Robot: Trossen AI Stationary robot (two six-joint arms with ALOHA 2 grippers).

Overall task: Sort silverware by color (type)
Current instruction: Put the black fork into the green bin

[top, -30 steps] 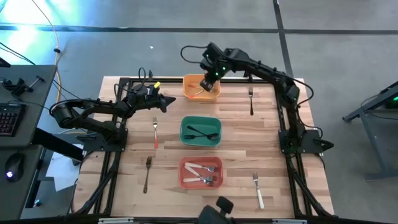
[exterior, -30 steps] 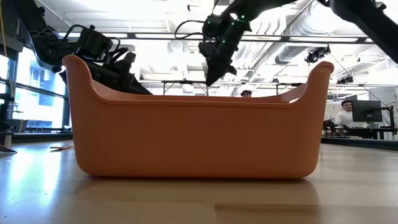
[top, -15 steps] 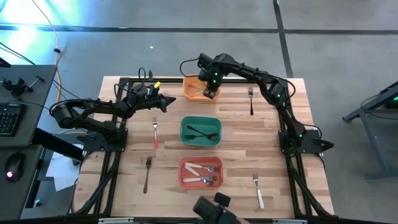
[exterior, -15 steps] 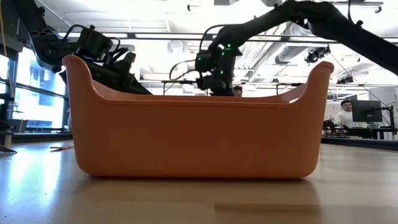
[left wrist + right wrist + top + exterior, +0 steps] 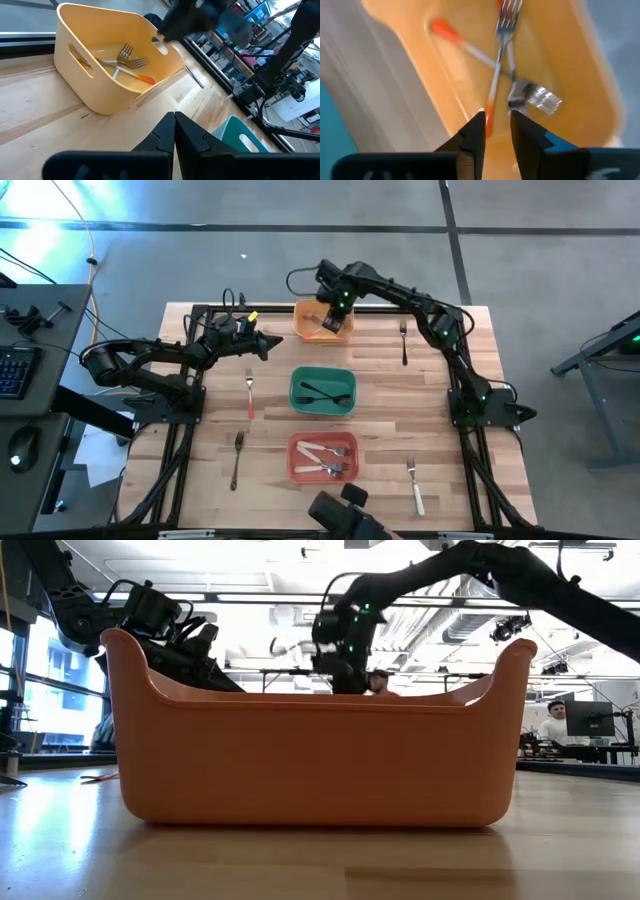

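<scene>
The right jaws hung over the orange bin at the far side of the worktop, with the arm reaching in from the right. In the right wrist view the two dark fingers stood slightly apart, and the red-orange end of a fork handle showed in the gap between them; whether the pads touched it could not be told. Just beyond the jaws, inside the bin, two metal-headed forks with red-orange handles lay crossed on the bin floor.

The left jaws were closed and empty, pointing toward the orange bin from the worktop's left side, clear of it. Near the left jaws, on the bare wood, lay one red-orange-handled fork, and farther from them a dark fork.

Well apart from both jaws, the green bin in the middle held black forks, and the red bin nearer the front edge held white-handled forks. Beside the right arm a dark fork lay on the wood, and a white-handled fork lay near the front right corner.

In the low view the orange wall of the nearest bin filled most of the picture, with the right jaws dipping behind its rim.
</scene>
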